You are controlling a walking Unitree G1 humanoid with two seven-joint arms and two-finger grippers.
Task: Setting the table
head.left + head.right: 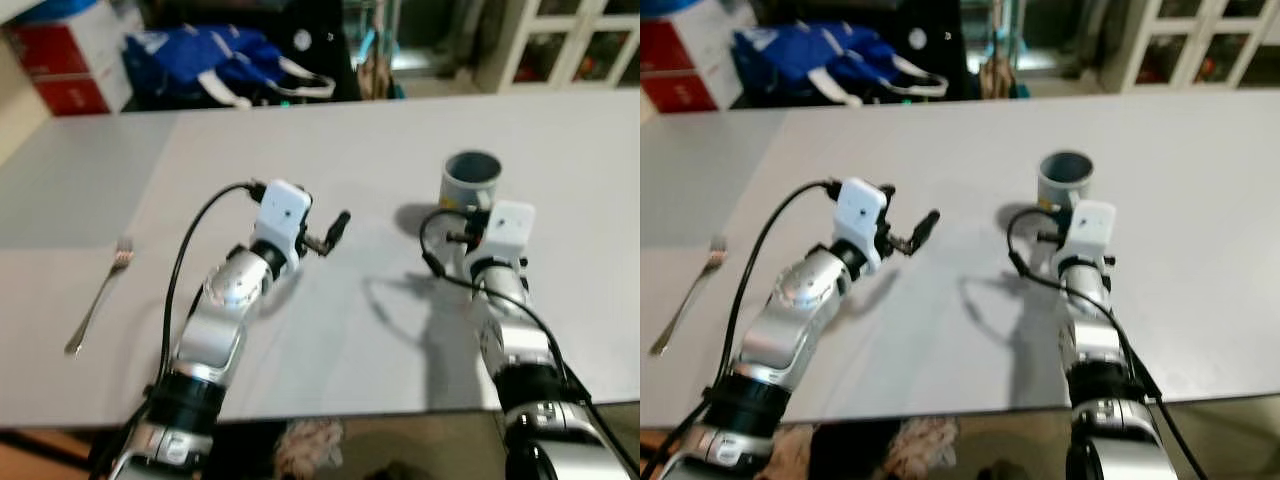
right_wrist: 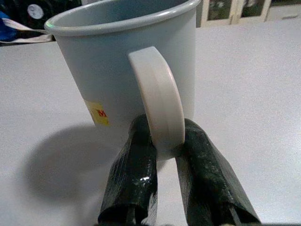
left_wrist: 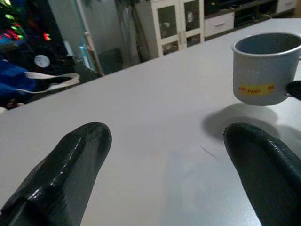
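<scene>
right gripper (image 2: 162, 155) pinching mug (image 1: 470, 180) handle mid-table | left gripper (image 3: 164, 160) spread, holding nothing | fork (image 1: 100, 293) near left edge; looks barely started, no plates yet

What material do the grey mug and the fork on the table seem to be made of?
The mug, held by its handle in the right claw, looks like glazed ceramic or enamelled metal: smooth grey wall, soft sheen, thick pale handle, yellow sticker. I cannot say which. The fork looks like bare polished metal, probably steel: thin, silvery, slightly reflective. The table top is matte and pale grey.
</scene>
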